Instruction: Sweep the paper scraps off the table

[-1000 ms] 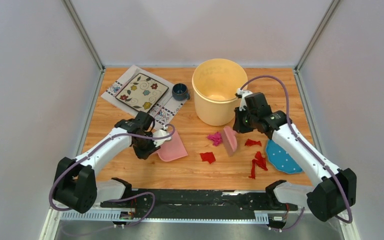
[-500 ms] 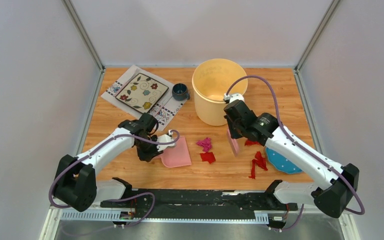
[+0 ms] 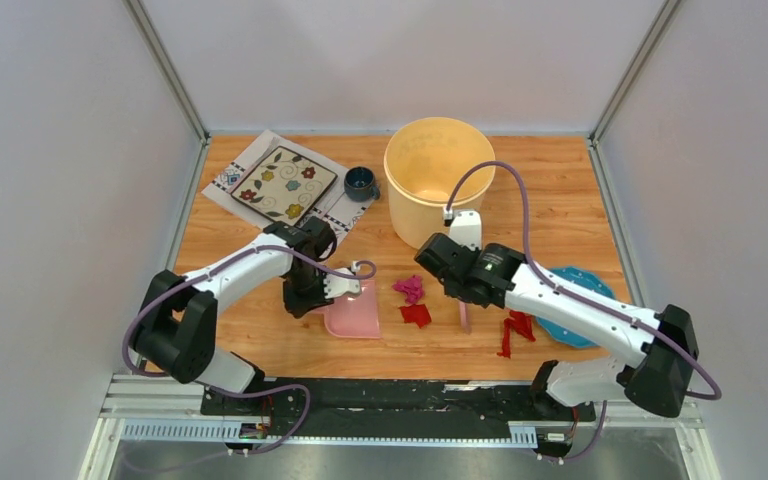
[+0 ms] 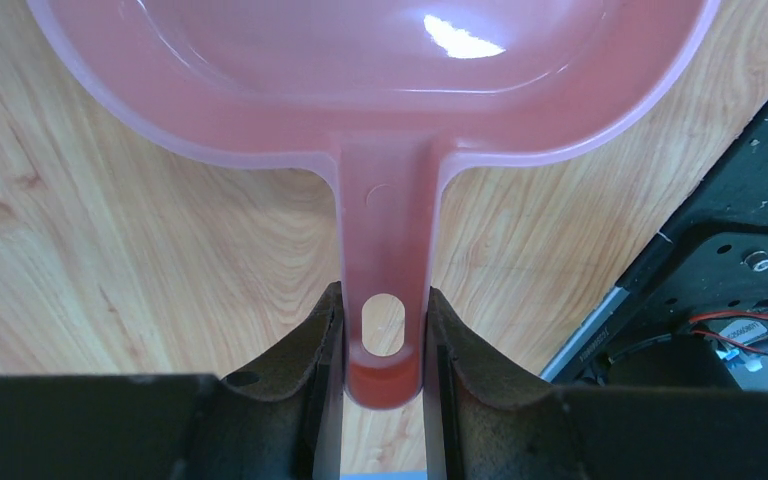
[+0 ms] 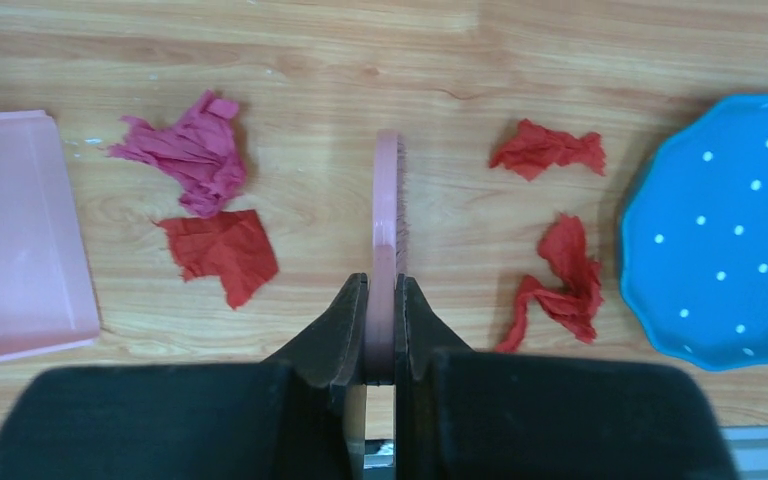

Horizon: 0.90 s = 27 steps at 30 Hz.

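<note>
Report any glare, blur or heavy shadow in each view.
Left wrist: a white glare spot on the pink dustpan, wood grain sharp. Right wrist: paper scraps crisp, the right claw on the pink brush dark and soft-edged. Top external: even light, only faint shadows on the table.

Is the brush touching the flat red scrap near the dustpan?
Apart. The right wrist view shows bare table between the brush and the red scrap.
</note>
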Each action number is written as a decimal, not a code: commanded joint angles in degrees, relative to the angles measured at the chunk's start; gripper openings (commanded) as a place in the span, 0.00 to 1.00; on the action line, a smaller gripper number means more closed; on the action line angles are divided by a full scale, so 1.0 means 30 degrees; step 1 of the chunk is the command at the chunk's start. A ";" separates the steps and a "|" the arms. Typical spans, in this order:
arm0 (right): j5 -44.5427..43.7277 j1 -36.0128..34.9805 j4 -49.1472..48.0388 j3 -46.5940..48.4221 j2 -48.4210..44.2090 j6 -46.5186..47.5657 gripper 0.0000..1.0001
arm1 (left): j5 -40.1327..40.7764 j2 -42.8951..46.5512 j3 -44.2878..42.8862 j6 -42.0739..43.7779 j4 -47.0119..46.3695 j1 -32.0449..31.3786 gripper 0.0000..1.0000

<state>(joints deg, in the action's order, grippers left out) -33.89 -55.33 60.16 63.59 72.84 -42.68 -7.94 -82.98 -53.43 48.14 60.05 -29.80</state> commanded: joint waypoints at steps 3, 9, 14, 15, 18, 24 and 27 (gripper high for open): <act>0.1124 -0.0980 -0.3085 0.1009 0.2233 -0.1216 0.00 | 0.1973 -0.1255 -0.1495 -0.1776 0.0724 -0.0553 0.00; 0.4077 -0.1214 -0.9052 0.1214 0.2994 0.0364 0.00 | 0.1332 -0.2134 -0.2493 -0.2131 0.0989 -0.0964 0.00; 0.6461 -0.2734 -1.1732 0.2852 0.3786 0.3904 0.00 | 0.0979 -0.2282 -0.2142 -0.2102 0.0814 -0.0964 0.00; 0.6810 -0.2825 -1.1907 0.3348 0.3758 0.4058 0.00 | 0.0862 -0.2223 -0.2083 -0.2130 0.0726 -0.0964 0.00; 0.5593 -0.2855 -1.1183 0.3762 0.3261 0.4147 0.00 | 0.0512 -0.1989 -0.1995 -0.2277 0.0520 -0.0935 0.00; 0.1578 -0.2884 -0.7376 0.4759 0.0979 0.4614 0.00 | -0.1475 -0.0497 -0.1555 -0.2540 0.0023 -0.0293 0.00; 0.0317 -0.2884 -0.6056 0.4847 -0.0925 0.5054 0.00 | -0.3465 0.0441 -0.1526 -0.2833 -0.0300 0.0849 0.00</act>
<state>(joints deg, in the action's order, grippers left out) -24.71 -63.59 37.50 74.43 79.33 -30.02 -9.17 -86.72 -58.08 41.58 60.77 -30.55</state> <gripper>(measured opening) 0.089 0.337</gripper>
